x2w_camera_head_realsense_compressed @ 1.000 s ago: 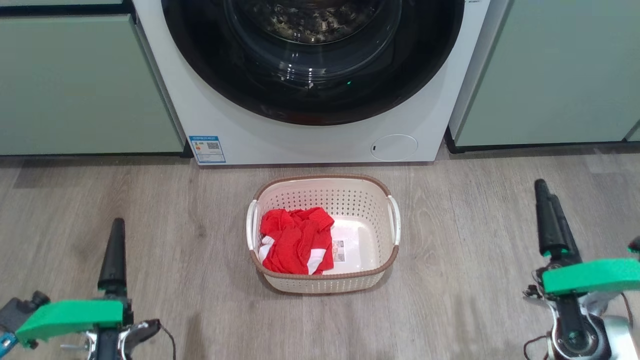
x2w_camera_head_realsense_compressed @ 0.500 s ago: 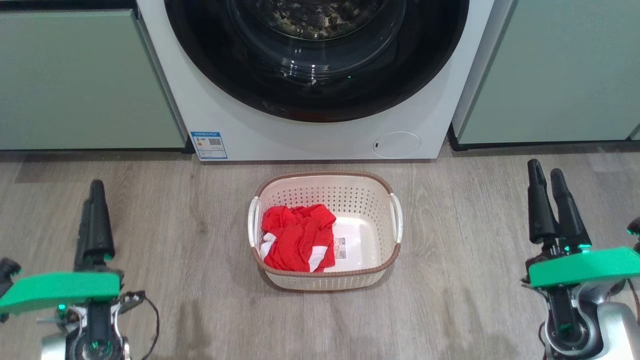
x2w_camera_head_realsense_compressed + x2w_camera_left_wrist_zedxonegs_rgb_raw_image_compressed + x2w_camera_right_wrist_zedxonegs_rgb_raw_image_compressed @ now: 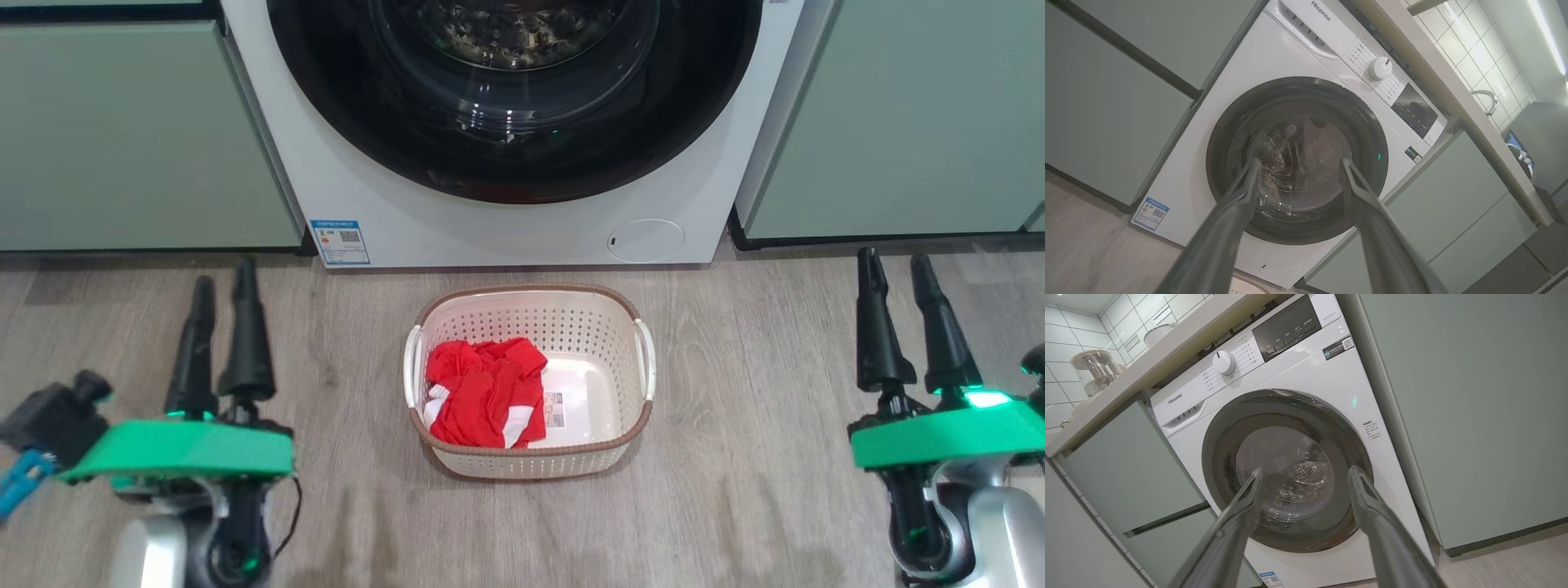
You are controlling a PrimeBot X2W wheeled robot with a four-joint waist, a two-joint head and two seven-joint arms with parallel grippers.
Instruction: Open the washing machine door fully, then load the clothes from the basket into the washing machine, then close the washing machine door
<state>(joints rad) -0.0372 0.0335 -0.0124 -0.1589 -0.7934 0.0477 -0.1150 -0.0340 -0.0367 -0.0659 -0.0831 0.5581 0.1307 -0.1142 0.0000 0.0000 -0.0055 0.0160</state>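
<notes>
The grey wordmark "Hisense" (image 3: 1321, 11) is printed on the drawer panel at the top of the big white front-loading washing machine (image 3: 506, 233). Next to it are a round white dial (image 3: 1380, 68), ringed with print too fine to read, and a dark glossy display panel (image 3: 1286, 326). A small dark sticker with a QR code (image 3: 1338, 348) sits just under that panel, and a block of tiny print (image 3: 1370, 430) marks the machine's front beside the door; neither can be read. Low on the machine's front, a small blue-headed sticker (image 3: 339, 242) carries coloured marks and another QR code. A round white flap (image 3: 645, 240) lies at the opposite lower corner.

The washing machine door (image 3: 694, 106), large and round with a wide glossy black rim and a bulging clear glass porthole, lies shut in the machine's front. The perforated steel drum shows through its glass.

The cream-white perforated plastic basket (image 3: 531, 327), with a brown woven-look rim and two white side handles, stands on the grey wood-look floor (image 3: 775, 490) just in front of the machine, apart from it. The clothes (image 3: 482, 400), bright red fabric with white bands, lie crumpled inside it beside a white printed label (image 3: 555, 408) whose writing is too small to read.

The left gripper (image 3: 224, 274) hovers over the floor out past the machine's left side, its two long dark fingers spread wide and empty. The right gripper (image 3: 894, 258) hovers past the machine's right side, equally wide and empty. Pale green cabinets (image 3: 122, 139) flank the machine
</notes>
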